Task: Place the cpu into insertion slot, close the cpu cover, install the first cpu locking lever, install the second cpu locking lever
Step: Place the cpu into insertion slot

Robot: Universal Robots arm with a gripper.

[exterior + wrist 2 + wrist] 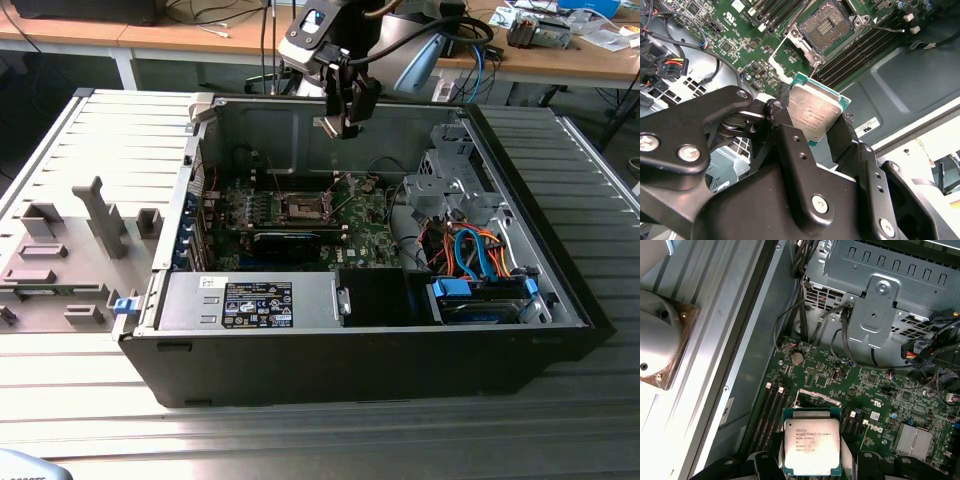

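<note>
Clearly, the cpu is held in the air, gripped by two opposite edges of its green rim between the black fingers of the hand, which is closed narrowly on it. Its silvery metal top is turned toward the cameras in both wrist views. The insertion slot is seen beyond the chip's far edge in the second wrist view, well apart from it. Its dark pin field is laid bare inside the shiny rim, so the cpu cover is judged to be swung open, though its plate cannot be made out with certainty. In the exterior view the hand is hung high by the rear wall of the computer case. The insertion slot is set lower on the green board, toward the exterior view's left of the hand and near the black graphics card. The relation that matters is therefore judged to be one of offset and height: the socket lies below the chip and off to one side rather than directly under it. Whether the chip's edges are squared to the socket's cannot be told for sure; in the second wrist view they appear roughly parallel. Around the board a grey drive cage and bundled cables are seen, and the case is rested on a ribbed metal worktop.
</note>
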